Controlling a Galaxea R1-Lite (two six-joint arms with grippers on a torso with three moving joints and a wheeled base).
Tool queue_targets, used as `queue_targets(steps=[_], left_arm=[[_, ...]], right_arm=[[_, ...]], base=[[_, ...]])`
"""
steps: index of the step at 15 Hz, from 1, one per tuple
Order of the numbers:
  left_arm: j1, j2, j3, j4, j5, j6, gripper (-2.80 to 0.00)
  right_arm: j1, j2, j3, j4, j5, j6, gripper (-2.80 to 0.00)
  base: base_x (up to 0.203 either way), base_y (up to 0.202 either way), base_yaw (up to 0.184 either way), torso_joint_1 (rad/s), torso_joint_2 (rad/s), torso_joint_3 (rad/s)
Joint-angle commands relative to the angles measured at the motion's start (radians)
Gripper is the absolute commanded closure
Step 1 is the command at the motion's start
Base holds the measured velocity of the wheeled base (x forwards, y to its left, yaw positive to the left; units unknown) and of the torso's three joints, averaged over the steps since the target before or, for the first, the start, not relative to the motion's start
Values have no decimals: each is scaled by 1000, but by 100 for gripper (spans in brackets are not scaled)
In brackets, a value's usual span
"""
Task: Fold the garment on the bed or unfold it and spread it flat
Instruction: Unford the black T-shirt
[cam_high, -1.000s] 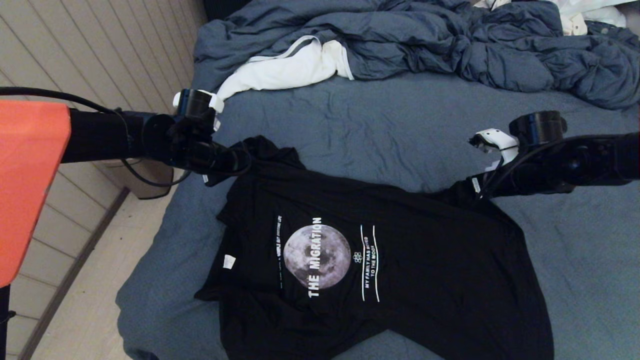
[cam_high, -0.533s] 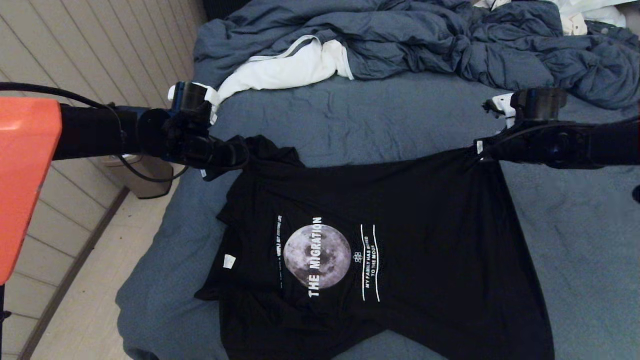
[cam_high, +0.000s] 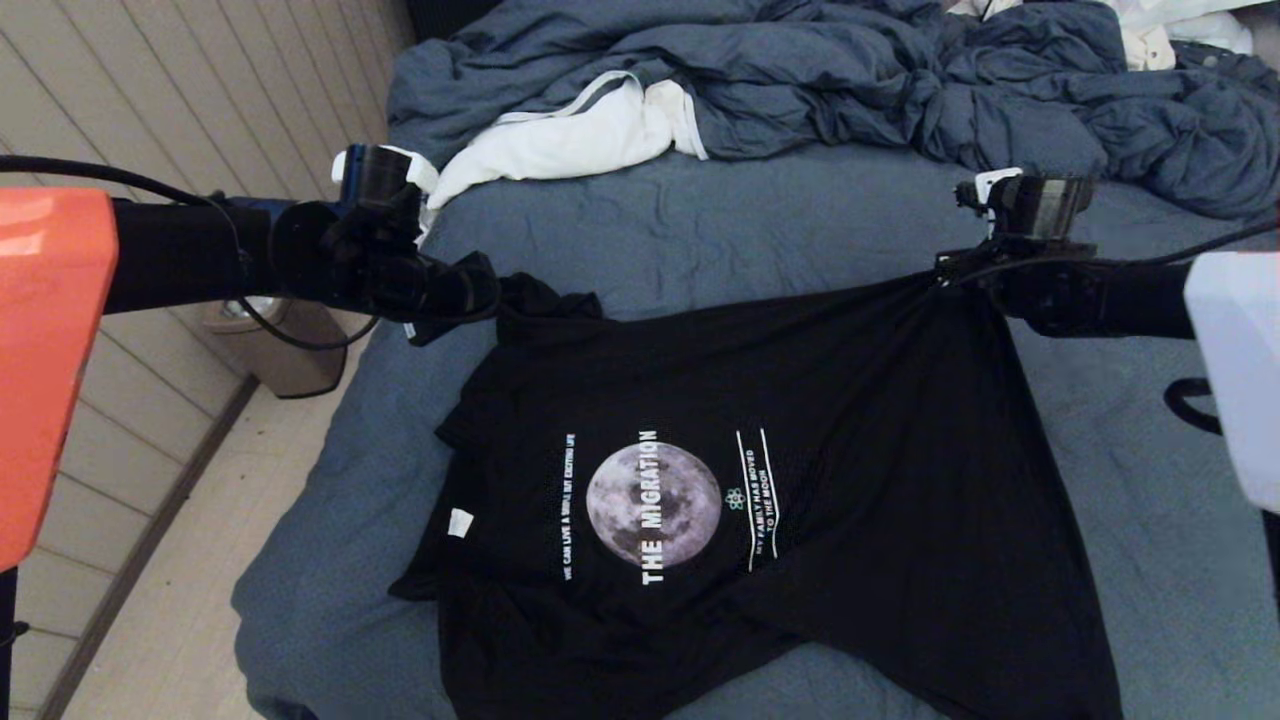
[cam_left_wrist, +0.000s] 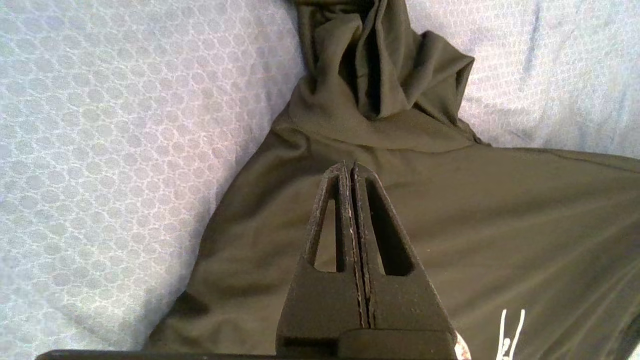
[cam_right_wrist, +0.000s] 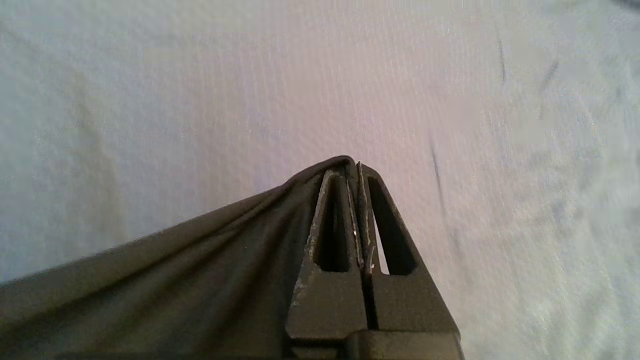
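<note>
The garment (cam_high: 800, 420), a black T-shirt, lies print up on the bed (cam_high: 750, 230), the moon print (cam_high: 652, 503) near its middle. My left gripper (cam_high: 485, 292) is shut at the shirt's far left corner, beside a bunched sleeve (cam_high: 545, 295). My right gripper (cam_high: 945, 280) is shut on the far right corner and holds it above the sheet. The shirt's far edge runs taut between the two. In the right wrist view, cloth (cam_right_wrist: 150, 280) wraps over the gripper (cam_right_wrist: 356, 162) tips. In the left wrist view, the gripper (cam_left_wrist: 348, 165) has its jaws pressed together over the fabric (cam_left_wrist: 500, 210).
A crumpled blue-grey duvet (cam_high: 900, 90) and a white cloth (cam_high: 570, 135) lie at the back of the bed. The bed's left edge (cam_high: 300, 520) drops to the floor, where a bin (cam_high: 285, 350) stands by the wall. Bare sheet shows right of the shirt (cam_high: 1150, 480).
My right gripper has moved up and toward the back of the bed with the shirt corner, pulling the far edge taut. The print has shifted right. My left gripper has risen slightly.
</note>
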Motion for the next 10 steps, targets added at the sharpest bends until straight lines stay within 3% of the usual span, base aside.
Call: queue_targets(steps=[1,6,10], left_arm=[[0,3,-1,2,0,-4,0],[0,12,5,-2,3,-4,0],[0,13,8,-3,3,-3,0]], right_arm=[[4,40,-5,-79,-8,-18,0],[-12,61,-5,-216,-23,-23,0],[-37,77,-5,-244,-9,-26,0]], base=[[0,0,0,0,0,0],[0,0,0,0,0,0],[0,0,0,0,0,0]])
